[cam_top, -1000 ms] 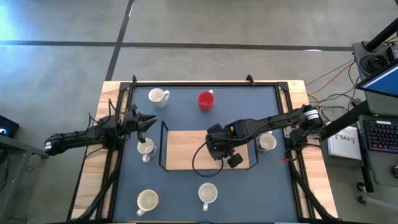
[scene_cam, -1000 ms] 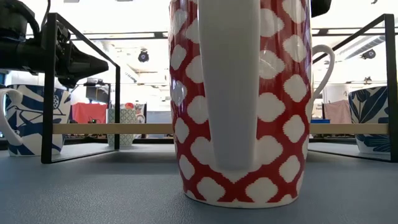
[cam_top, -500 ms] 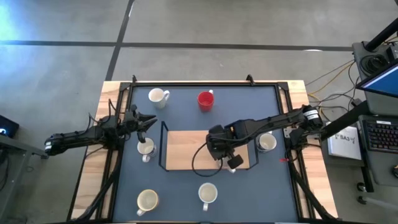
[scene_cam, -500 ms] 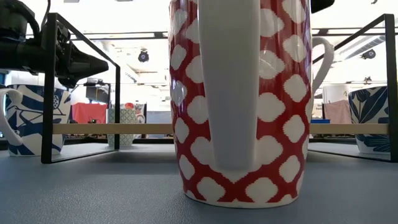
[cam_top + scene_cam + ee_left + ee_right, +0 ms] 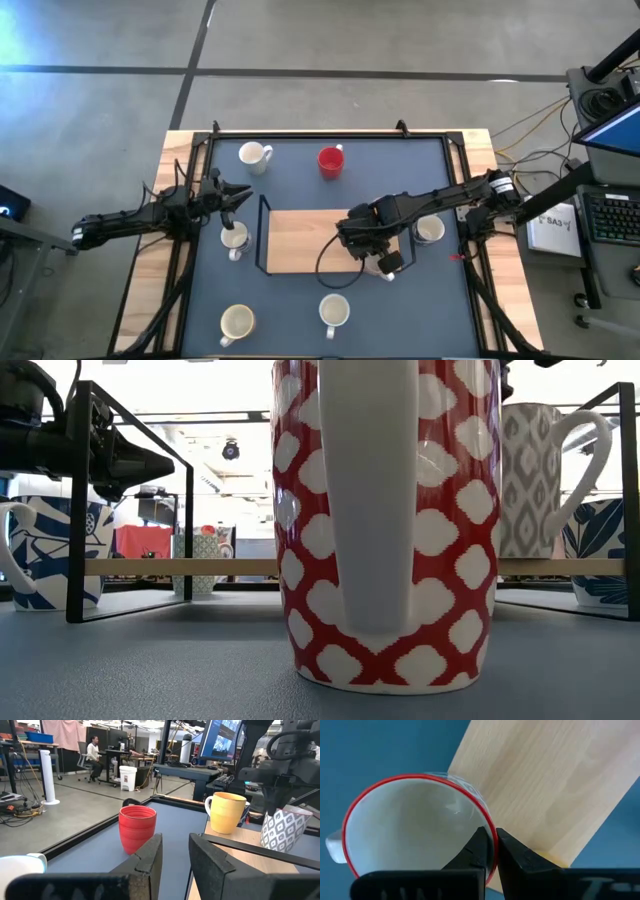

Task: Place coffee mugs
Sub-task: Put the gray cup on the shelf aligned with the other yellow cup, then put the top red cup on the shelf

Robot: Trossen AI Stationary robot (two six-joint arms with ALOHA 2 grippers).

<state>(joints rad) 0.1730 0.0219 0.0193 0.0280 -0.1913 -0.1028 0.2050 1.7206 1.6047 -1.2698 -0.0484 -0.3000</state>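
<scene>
My right gripper is shut on a grey-patterned, red-rimmed mug at the near right corner of the wooden shelf board. In the left wrist view that mug is beside a yellow mug standing on the board. My left gripper waits open at the table's left, above a white mug. A red mug and a white mug stand on their bases near the far edge. A cream mug and another white mug stand near the near edge. My right gripper pinches the mug's wall at the rim, one finger inside the mug and one outside, on the side opposite the handle. The fingers come from above, pointing down. The mug stands upright on the board, at its edge.
The shelf's black metal frame rises around the board. A red-and-white patterned mug fills the low view's foreground. Blue-patterned mugs stand at both sides. Another mug sits right of the shelf, under the right arm.
My right gripper has carried the grey-patterned mug toward the table's right and near edges, along the board to its near right corner. In the low view the mug has come out from behind the red-and-white mug. The gripper has closed on it.
</scene>
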